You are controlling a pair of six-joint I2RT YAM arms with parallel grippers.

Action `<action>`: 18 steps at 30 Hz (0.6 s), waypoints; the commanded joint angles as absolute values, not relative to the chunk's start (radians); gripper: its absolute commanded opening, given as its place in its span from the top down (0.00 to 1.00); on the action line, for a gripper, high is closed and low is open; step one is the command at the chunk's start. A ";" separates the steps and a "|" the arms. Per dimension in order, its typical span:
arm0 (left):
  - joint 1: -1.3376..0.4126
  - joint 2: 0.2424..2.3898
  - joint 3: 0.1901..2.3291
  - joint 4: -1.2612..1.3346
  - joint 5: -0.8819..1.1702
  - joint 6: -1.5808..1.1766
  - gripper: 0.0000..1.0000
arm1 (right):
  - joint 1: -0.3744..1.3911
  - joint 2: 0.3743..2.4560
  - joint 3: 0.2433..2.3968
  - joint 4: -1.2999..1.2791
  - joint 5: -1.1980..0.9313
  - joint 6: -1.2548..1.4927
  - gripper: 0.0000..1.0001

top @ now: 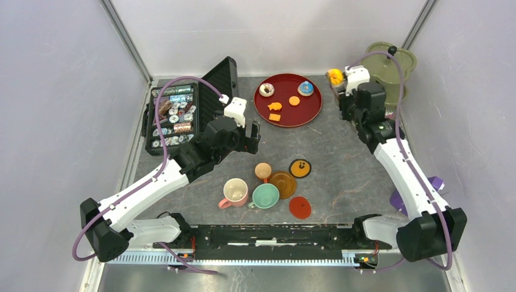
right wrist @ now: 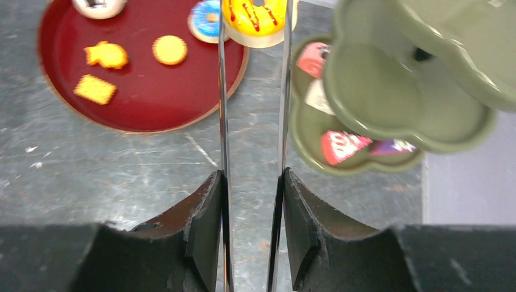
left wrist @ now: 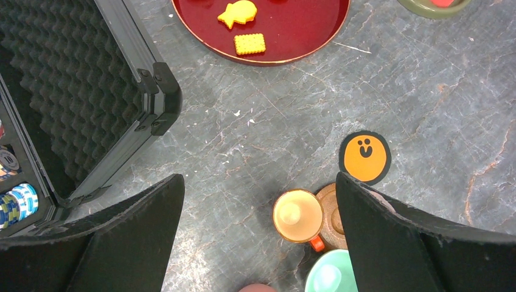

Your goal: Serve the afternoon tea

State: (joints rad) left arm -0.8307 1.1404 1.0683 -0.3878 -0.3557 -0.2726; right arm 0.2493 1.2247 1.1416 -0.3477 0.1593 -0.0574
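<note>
The thin metal tongs are clamped between the fingers of the right gripper. A yellow donut is pinched at their far tips, well ahead of the gripper, by the rim of the red tray and beside the green tiered stand. The left gripper is held wide with nothing in it, and the small orange cup and the mint cup are seen below, near one finger.

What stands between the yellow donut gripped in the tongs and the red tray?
Nothing visible does. The yellow donut hangs in the tongs at the rim of the red tray, and the blue donut lies just inside it.
</note>
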 commanded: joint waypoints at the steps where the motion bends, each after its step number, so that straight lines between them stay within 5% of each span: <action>1: -0.827 1.128 1.072 -0.353 -0.330 -0.284 0.00 | 0.127 1.214 1.200 -0.421 0.164 -0.005 0.67; 18: -0.827 1.117 1.065 -0.353 -0.339 -0.288 0.00 | -0.028 1.286 1.185 -0.406 0.201 0.033 0.61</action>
State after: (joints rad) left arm -0.8307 1.1389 1.0664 -0.3878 -0.3370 -0.2726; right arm -0.0231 1.2655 1.1572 -0.4652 0.1516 0.0280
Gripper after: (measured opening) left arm 0.997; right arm 0.417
